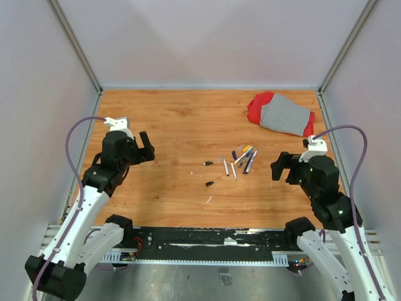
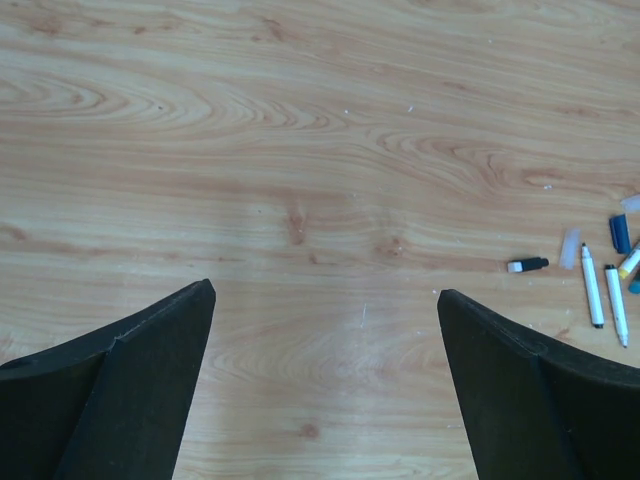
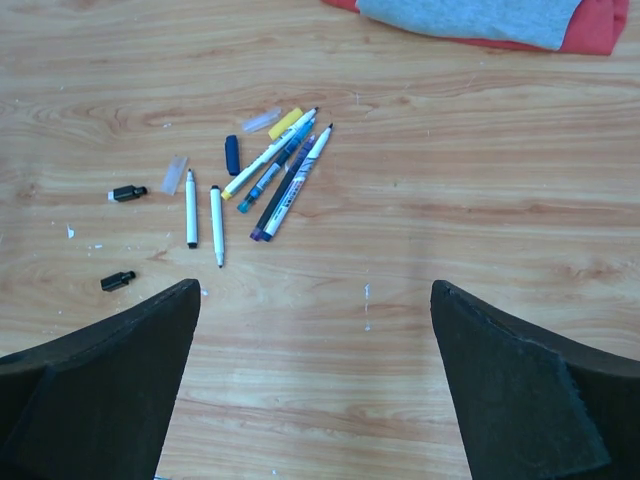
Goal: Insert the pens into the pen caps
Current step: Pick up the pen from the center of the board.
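We find the pens (image 3: 297, 181) lying loose on the wooden table (image 1: 169, 125), a fanned cluster right of centre with two white ones just to its left. We judge them light, stiff and smooth, apt to roll, so we would pinch one mid-barrel. Two black pen caps (image 3: 127, 193) lie further left, apart from the pens; tiny, they may skid when touched. We see no tray or cup. A red and grey cloth (image 1: 282, 114) sits far right. The left gripper (image 2: 325, 290) and right gripper (image 3: 315, 287) hover with jaws wide apart, holding nothing.
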